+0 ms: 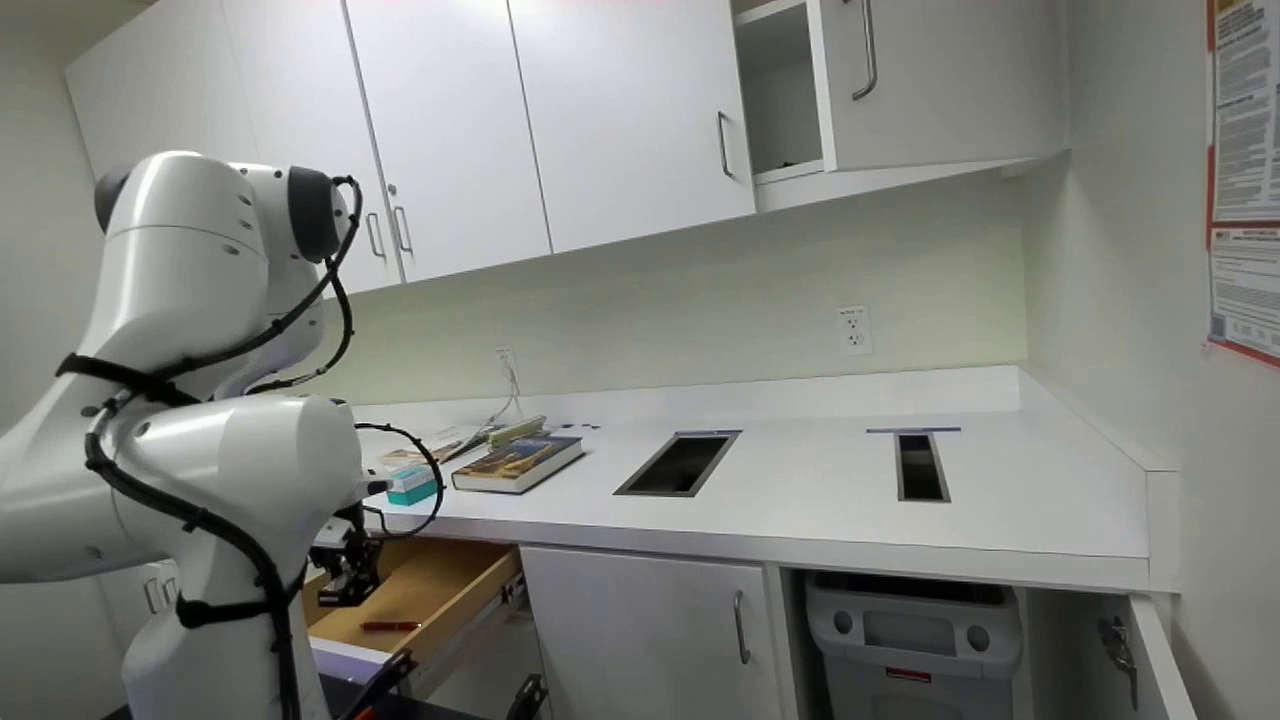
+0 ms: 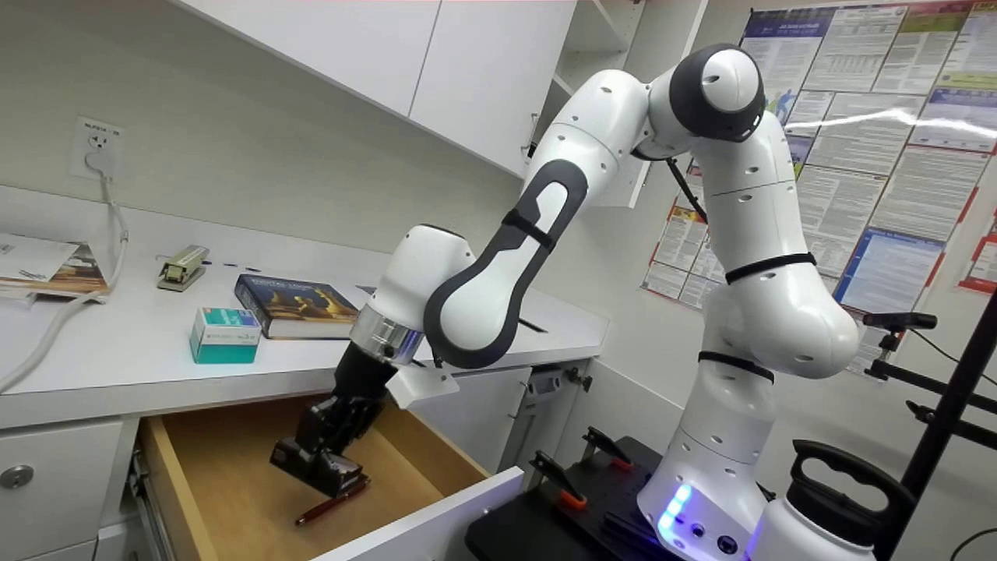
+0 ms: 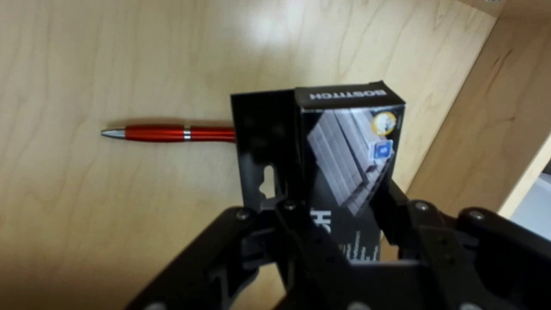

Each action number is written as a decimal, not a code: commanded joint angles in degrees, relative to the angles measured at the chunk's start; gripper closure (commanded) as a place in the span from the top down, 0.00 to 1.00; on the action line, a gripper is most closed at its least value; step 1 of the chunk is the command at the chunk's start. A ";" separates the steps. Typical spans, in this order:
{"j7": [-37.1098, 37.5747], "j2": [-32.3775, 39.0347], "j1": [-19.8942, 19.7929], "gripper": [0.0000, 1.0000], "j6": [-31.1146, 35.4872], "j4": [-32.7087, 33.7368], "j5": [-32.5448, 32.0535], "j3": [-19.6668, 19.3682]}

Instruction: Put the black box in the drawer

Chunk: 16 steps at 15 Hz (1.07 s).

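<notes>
In the wrist view, your gripper [image 3: 340, 209] pinched the black Bostitch box [image 3: 351, 150] over the drawer [image 3: 129, 215], hiding part of the red pen [image 3: 168, 133]. Placing seemed in hand; you needed to lower the box clear of the pen, then release. In both exterior views, the countertop edge [image 2: 195, 392] capped the drawer's back, leaving open room toward its front.

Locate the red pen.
The red pen lies on the bottom of the drawer, left of centre in the wrist view, its right end hidden by the black box.
</notes>
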 commanded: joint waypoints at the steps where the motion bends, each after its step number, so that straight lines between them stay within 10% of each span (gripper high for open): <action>1: 2.43 6.76 4.57 0.19 0.54 7.58 0.46 -3.38; 4: 2.41 10.42 6.17 0.19 -0.12 11.88 1.02 -4.21; 6: 2.89 11.40 7.51 0.69 -0.65 13.36 1.28 -5.23; 12: 2.65 3.65 11.78 0.99 -1.46 8.07 0.95 -9.26; 16: -0.22 -4.75 7.87 1.00 -5.05 3.21 0.98 -4.30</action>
